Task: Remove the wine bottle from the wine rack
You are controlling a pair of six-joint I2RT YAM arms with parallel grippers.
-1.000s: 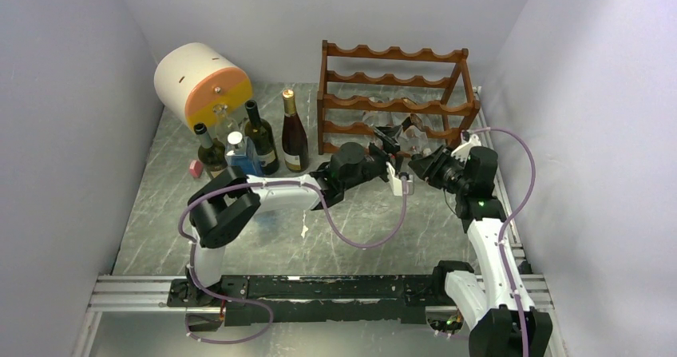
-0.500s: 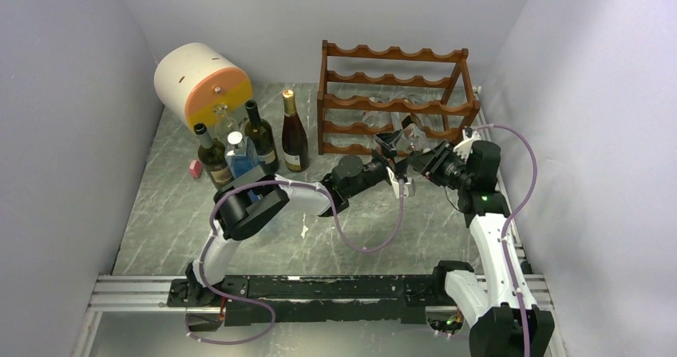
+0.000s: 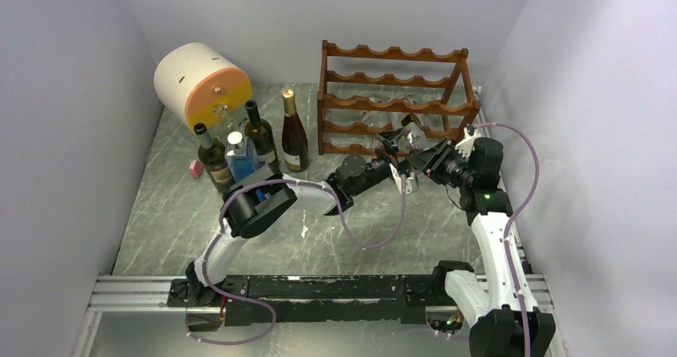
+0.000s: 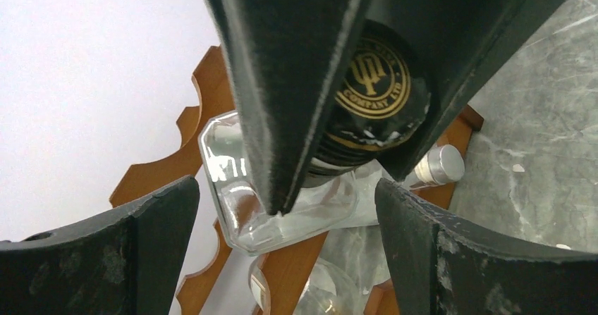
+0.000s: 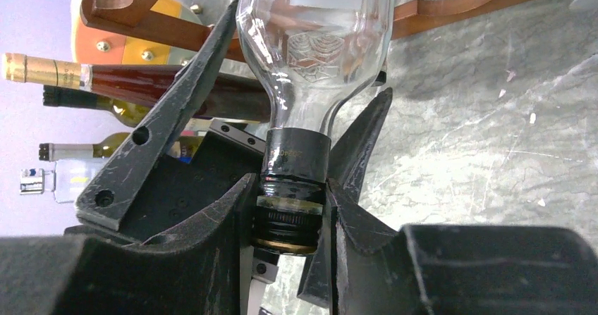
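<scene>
The dark reddish-brown wine rack (image 3: 391, 77) stands at the back right. A clear glass wine bottle (image 3: 405, 139) is held in the air in front of the rack, with its black cap toward the arms. My right gripper (image 3: 418, 164) is shut on the capped neck; in the right wrist view its fingers (image 5: 290, 220) pinch the cap below the bottle's shoulder (image 5: 317, 33). My left gripper (image 3: 396, 159) is open, its fingers spread on both sides of the same neck without touching it. The left wrist view shows the left gripper (image 4: 285, 199), the gold-printed cap (image 4: 374, 89), the glass body (image 4: 229, 153) and the rack rail (image 4: 151, 177).
Several upright bottles (image 3: 294, 133) stand left of the rack, in front of a white and orange cylinder (image 3: 199, 81). A second clear bottle with a silver cap (image 4: 441, 163) lies in the rack. A small pink object (image 3: 195, 168) sits on the grey table. Walls close in on both sides.
My left arm has reached further toward the rack, bringing its open gripper up around the bottle's cap. My right gripper has shifted slightly toward the rack.
</scene>
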